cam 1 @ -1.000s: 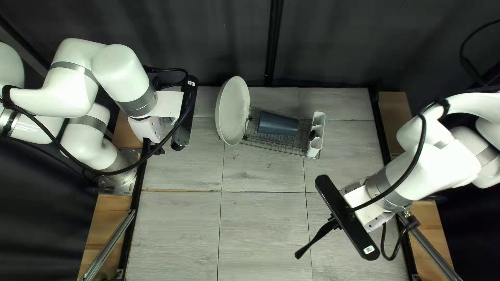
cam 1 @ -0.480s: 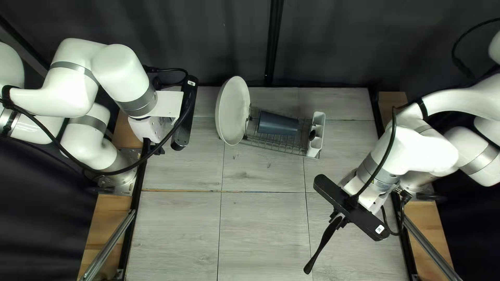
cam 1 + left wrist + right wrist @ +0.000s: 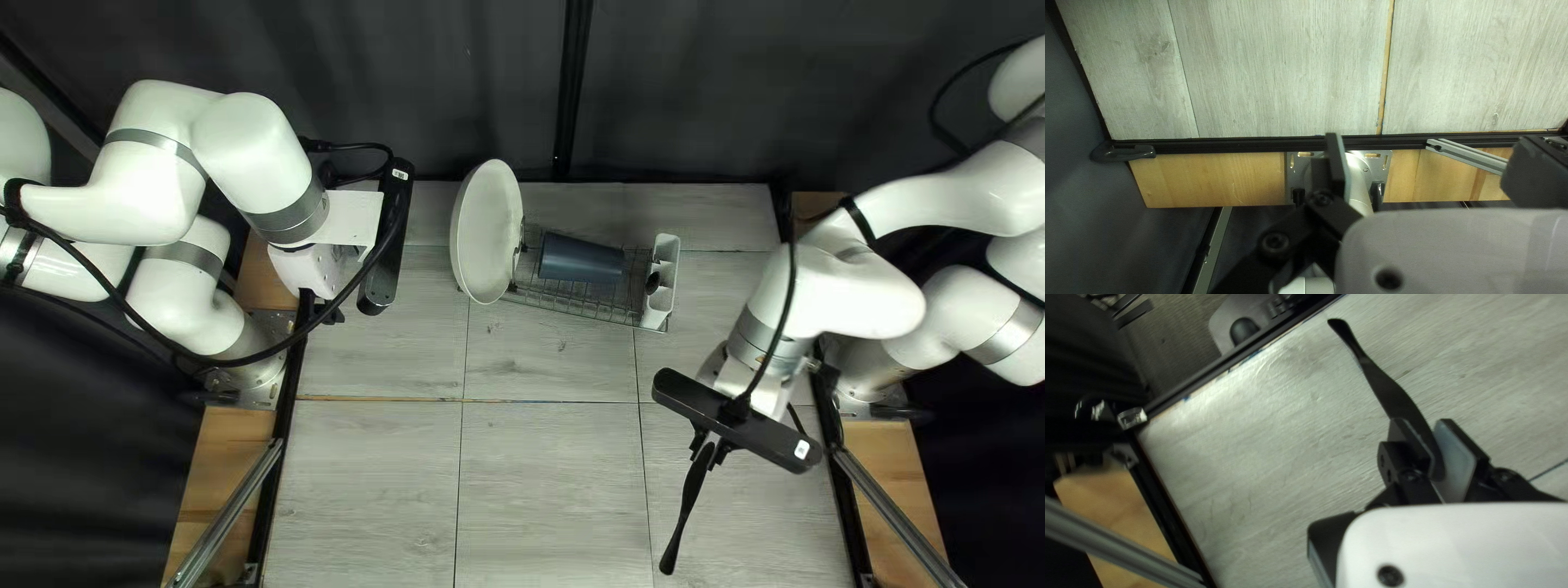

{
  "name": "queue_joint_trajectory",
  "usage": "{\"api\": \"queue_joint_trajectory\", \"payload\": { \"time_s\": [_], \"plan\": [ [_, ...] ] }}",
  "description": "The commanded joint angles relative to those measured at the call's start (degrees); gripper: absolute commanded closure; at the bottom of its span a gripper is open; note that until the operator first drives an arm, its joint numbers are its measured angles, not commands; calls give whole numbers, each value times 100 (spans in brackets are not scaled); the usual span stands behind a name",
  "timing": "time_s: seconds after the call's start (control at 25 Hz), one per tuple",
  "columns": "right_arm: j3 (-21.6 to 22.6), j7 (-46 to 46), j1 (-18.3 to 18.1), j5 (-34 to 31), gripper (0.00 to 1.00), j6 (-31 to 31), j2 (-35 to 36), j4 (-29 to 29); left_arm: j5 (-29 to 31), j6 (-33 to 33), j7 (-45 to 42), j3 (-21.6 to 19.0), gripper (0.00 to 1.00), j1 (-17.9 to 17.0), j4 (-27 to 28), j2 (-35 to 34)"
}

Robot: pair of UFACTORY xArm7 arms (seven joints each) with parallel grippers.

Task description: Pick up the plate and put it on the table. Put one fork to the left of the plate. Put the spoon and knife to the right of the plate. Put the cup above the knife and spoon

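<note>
The white plate leans on its edge at the left end of the wire rack. A dark blue cup lies on its side in the rack. My right gripper, above the table's near right part, is shut on a long black knife. In the right wrist view the knife extends away from between my right gripper's fingertips. At the table's left edge is my left gripper, left of the plate. The left wrist view shows my left gripper wide open and holding nothing.
A wire rack stands near the far edge of the table. The white utensil holder at its right end has a dark piece in it, too small to identify. Metal rails slant outside both table sides.
My right gripper has turned and shifted slightly, swinging the knife's free end toward the table's near edge and a bit right. The left arm, plate, cup and rack stay put.
</note>
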Motion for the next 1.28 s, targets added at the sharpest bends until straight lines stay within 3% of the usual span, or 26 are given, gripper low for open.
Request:
{"api": "queue_joint_trajectory", "payload": {
  "time_s": [0.04, 0.44, 0.88, 1.28],
  "plan": [
    [-457, -742, 344, 126, 100, 240, 339, 146, 0, 0, 0, 0, 0, 0, 0, 0],
    [-1251, -2290, 553, 81, 100, 223, 543, -72, 0, 0, 0, 0, 0, 0, 0, 0],
    [-1930, -3677, 1122, 265, 100, -39, 1256, -116, 0, 0, 0, 0, 0, 0, 0, 0],
    [-1955, -3715, 1132, 267, 100, -82, 1331, -136, 0, 0, 0, 0, 0, 0, 0, 0]
  ]
}}
